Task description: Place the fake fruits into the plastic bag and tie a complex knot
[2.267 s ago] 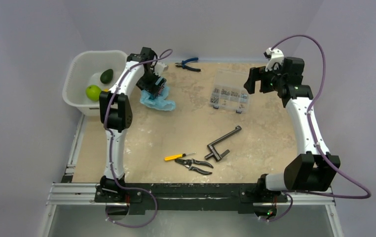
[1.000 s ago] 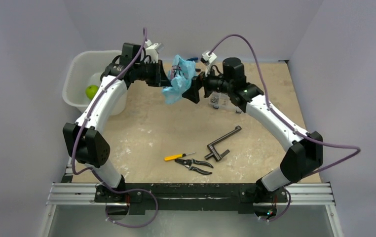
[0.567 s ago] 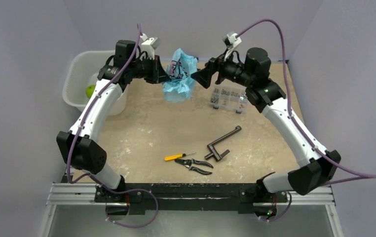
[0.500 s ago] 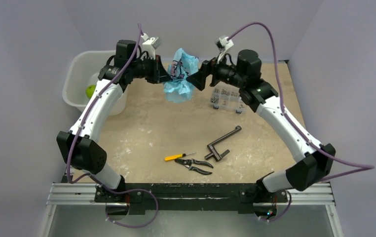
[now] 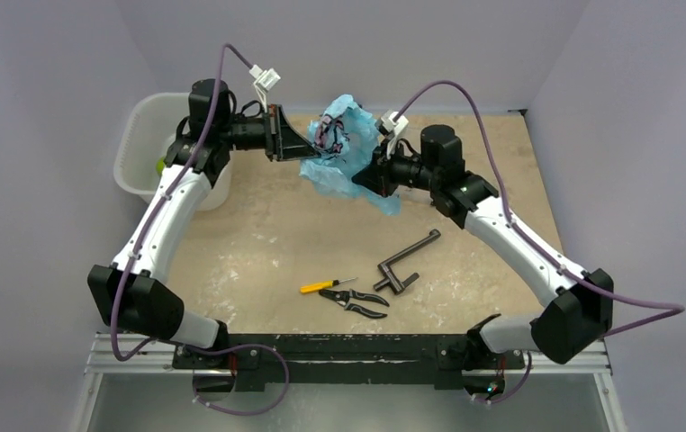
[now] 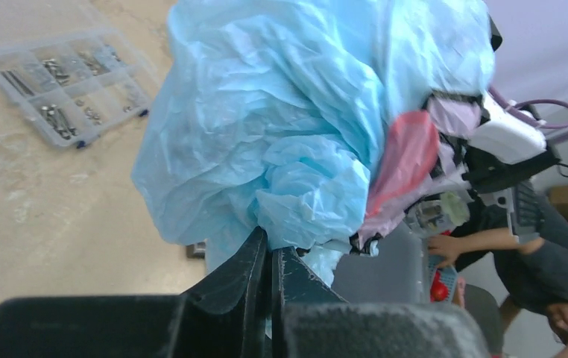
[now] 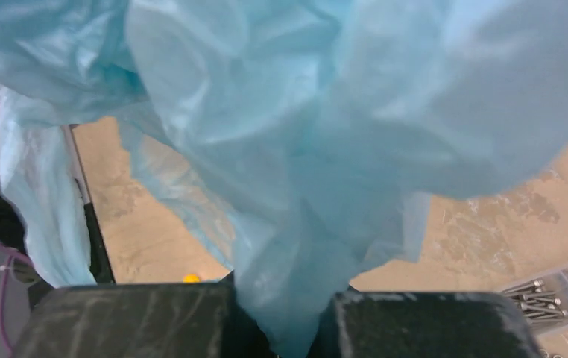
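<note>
The light-blue plastic bag (image 5: 347,151) hangs in the air over the back of the table, stretched between both grippers. My left gripper (image 5: 309,149) is shut on its left edge; in the left wrist view the film (image 6: 266,134) is pinched between the closed jaws (image 6: 270,252). My right gripper (image 5: 373,173) is shut on the bag's right side, and a bunch of film (image 7: 303,149) runs down between its fingers (image 7: 285,292). A sliver of a bright green fruit (image 5: 159,165) shows in the white tub (image 5: 141,126). No knot is visible.
A yellow-handled screwdriver (image 5: 326,286), dark pliers (image 5: 357,301) and a dark metal clamp (image 5: 407,261) lie mid-table. The clear compartment box (image 6: 65,82) sits on the table beyond the bag, mostly hidden by the right arm in the top view.
The right gripper moved in from the right and closed on the bag. The left arm shifted up and a little right, so the bag now spreads between both grippers.
</note>
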`<state>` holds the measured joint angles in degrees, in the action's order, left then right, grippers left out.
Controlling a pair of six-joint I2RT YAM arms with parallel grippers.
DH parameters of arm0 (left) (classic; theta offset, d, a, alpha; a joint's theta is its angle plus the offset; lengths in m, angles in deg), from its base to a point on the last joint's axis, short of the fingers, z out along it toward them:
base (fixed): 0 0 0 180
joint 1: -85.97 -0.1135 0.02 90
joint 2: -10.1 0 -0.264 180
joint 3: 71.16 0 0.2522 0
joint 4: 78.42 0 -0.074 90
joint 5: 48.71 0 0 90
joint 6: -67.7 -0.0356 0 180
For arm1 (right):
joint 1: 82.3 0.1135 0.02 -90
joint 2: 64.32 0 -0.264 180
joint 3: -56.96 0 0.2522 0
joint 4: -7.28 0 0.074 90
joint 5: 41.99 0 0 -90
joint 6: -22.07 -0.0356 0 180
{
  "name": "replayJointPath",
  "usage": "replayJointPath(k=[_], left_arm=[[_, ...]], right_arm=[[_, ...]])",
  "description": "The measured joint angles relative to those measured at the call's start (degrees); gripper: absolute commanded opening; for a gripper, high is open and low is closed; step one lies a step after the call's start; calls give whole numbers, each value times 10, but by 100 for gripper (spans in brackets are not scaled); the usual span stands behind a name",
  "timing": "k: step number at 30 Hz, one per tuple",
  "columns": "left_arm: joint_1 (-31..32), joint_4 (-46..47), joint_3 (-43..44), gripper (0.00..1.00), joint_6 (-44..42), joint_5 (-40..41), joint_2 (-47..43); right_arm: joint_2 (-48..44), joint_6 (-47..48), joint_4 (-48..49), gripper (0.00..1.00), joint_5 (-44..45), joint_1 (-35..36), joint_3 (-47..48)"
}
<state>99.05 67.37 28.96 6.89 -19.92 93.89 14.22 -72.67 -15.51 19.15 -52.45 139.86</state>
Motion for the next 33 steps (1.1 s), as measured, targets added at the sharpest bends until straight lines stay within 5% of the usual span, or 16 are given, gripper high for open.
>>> replayJointPath(k=[7, 9, 12, 13, 19, 25, 30, 31, 33], left_arm=[[-82, 42, -15, 11, 58, -77, -14], [-135, 36, -12, 35, 53, -80, -8], [-172, -25, 16, 91, -8, -52, 8], [-168, -55, 27, 99, -33, -26, 9], [-104, -128, 29, 100, -159, 111, -57], [105, -99, -57, 100, -273, 313, -193], [189, -80, -45, 100, -349, 417, -144], [195, -80, -30, 98, -361, 438, -115], [200, -80, -10, 75, -376, 486, -56]], right_arm=[[-56, 50, -10, 0, -50, -53, 1], [-65, 57, -13, 0, -52, -86, 1], [-66, 55, -12, 0, -52, -108, 1], [-64, 50, -12, 0, -52, -109, 1], [-35, 13, -17, 0, -54, -104, 14], [-30, -22, -17, 0, -61, -104, 15], [-30, -23, -17, 0, -77, -96, 15], [-30, -22, -19, 0, -83, -95, 15], [-30, -16, -29, 0, -97, -92, 19]])
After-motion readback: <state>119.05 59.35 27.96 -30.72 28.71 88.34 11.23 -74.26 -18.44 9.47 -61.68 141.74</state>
